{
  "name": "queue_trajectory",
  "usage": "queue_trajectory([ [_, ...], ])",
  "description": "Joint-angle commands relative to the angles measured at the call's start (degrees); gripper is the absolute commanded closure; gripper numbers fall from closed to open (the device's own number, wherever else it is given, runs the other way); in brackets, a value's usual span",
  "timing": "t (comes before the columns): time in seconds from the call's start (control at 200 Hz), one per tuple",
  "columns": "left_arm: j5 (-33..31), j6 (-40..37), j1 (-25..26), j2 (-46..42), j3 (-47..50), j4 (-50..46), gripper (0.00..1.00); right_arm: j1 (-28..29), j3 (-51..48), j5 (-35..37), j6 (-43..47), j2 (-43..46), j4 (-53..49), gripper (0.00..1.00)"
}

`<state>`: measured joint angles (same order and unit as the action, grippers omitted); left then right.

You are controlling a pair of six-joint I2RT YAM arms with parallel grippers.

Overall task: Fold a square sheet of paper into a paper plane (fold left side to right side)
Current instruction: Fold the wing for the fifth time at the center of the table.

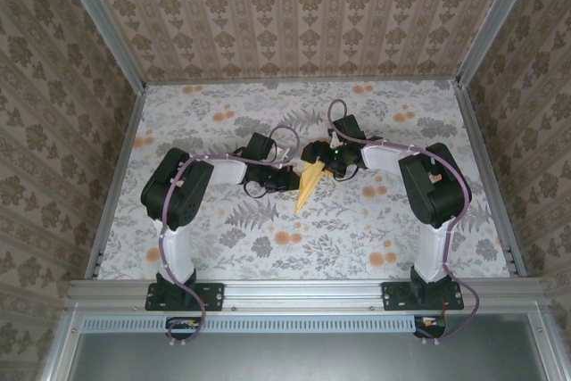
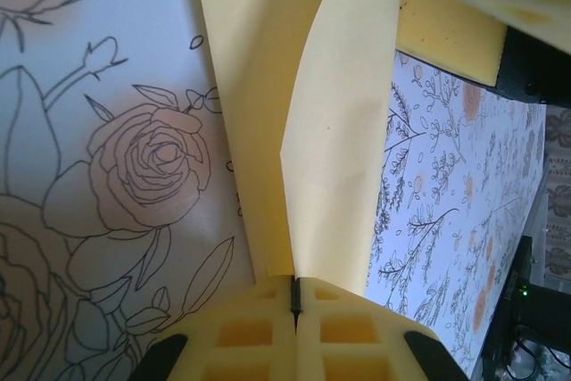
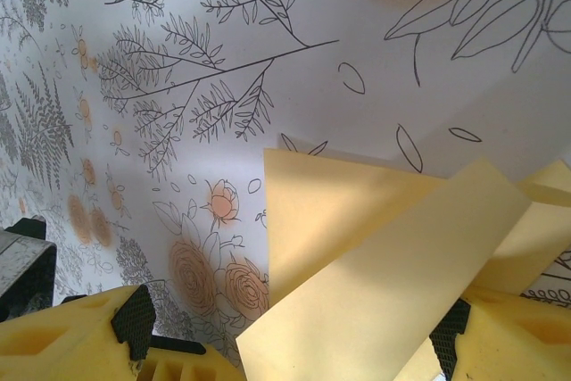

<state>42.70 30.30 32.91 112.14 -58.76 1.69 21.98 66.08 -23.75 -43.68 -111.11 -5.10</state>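
- Mid-table, between the two wrists: the plane (image 1: 307,187) lies as a slim pale-yellow dart. Its tip points toward the near edge and its wider far end is tucked among the grippers.
- Left gripper (image 2: 294,310): the jaws are pressed together, pinching the plane at a folded edge. Two flaps rise from the seam between the pads, and the right one bows up off the table (image 1: 223,238).
- Right gripper (image 3: 294,332): the jaws stand wide apart with nothing clamped. A folded strip of the plane runs across the gap between its fingers. I cannot tell whether it brushes the right-hand finger.
- Progress, as I judge it: the square shape is gone, the long creases are in and the dart form is there, so this is a late stage. What looks left is laying the lifted flap flat, pressing the crease and letting go.
- Edges: the flap edges are loose and one is bowed. A sideways tug from the left gripper could skew the crease.
- Room: the grippers sit close together over the plane, so there is little slack between them. The table is open near, left and right of them, and the frame rails are well apart from the work.
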Motion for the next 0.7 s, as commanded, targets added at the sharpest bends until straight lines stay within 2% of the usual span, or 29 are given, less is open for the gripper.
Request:
queue_trajectory([
  [0.0,1.5,-1.6,-0.4,1.5,-1.7,-0.9,1.00,0.3,0.0,1.2,0.9,-2.1,-4.8,0.16],
  [0.285,1.0,-2.0,-0.2,3.1,-2.1,-1.9,1.00,-0.1,0.0,0.4,0.9,-0.8,-3.4,0.15],
  [0.695,0.1,-2.6,0.2,4.1,-2.2,-3.0,1.00,-2.2,-4.5,2.4,2.4,10.2,-4.1,0.06],
])
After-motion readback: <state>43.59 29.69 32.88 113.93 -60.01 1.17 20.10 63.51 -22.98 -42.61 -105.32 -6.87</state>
